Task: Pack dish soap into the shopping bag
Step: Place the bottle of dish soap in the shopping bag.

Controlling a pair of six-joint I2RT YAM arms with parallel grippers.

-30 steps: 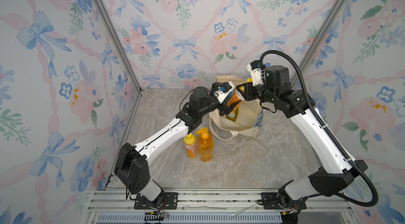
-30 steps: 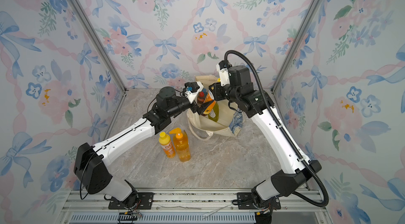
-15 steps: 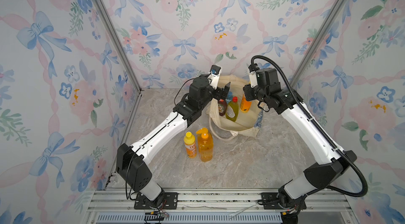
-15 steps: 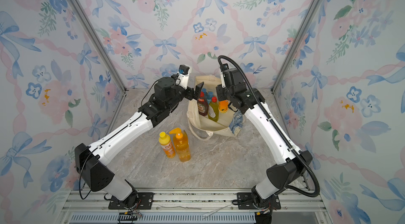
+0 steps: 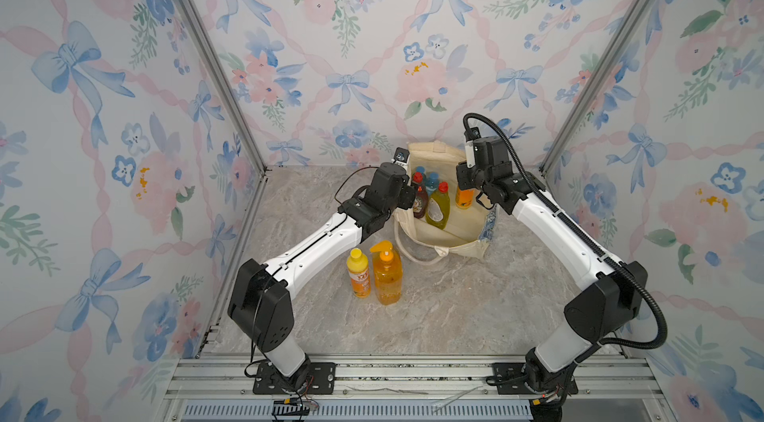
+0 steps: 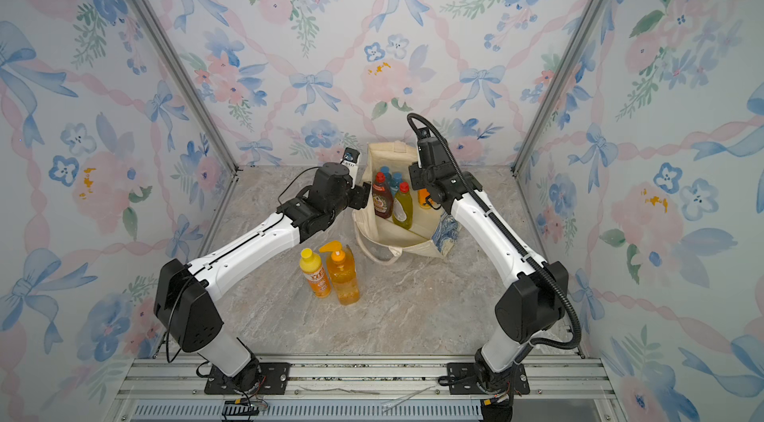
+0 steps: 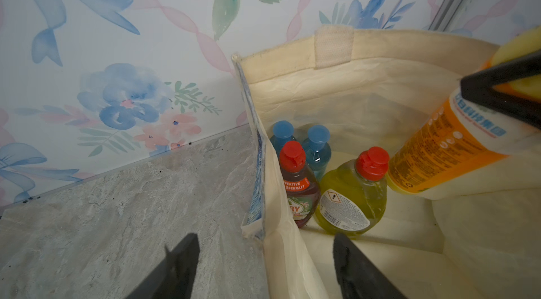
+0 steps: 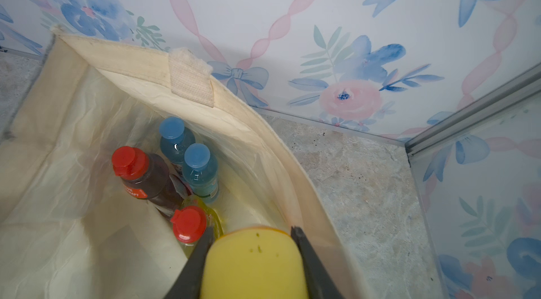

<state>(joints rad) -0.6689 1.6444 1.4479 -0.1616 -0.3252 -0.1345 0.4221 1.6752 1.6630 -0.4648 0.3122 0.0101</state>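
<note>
1. On the marble-look table [image 5: 454, 316], left of the bag, a yellow-capped bottle [image 5: 358, 273] and an orange pump bottle [image 5: 387, 277] stand upright side by side, outside the bag.
2. The left gripper [image 7: 265, 243] is at the left wall of the shopping bag [image 5: 434, 159]. Its jaws are wide apart and hold nothing. One finger is over the table and the other is inside the bag, with the wall between them.
3. The shopping bag stands open near the back wall. It is cream inside, and the blue print shows on its outer sides.
4. At the bag's left end stand a dark red bottle [image 5: 420, 203] and a yellow-green bottle [image 5: 438, 209], both red-capped. Two blue bottles [image 8: 175, 142] stand just behind them.
5. The right gripper [image 8: 251, 229] reaches into the bag's right end. It is clamped on the yellow cap of an orange bottle [image 7: 439, 154], which hangs tilted. Whether the bottle's base rests on the bag's bottom I cannot tell.
</note>
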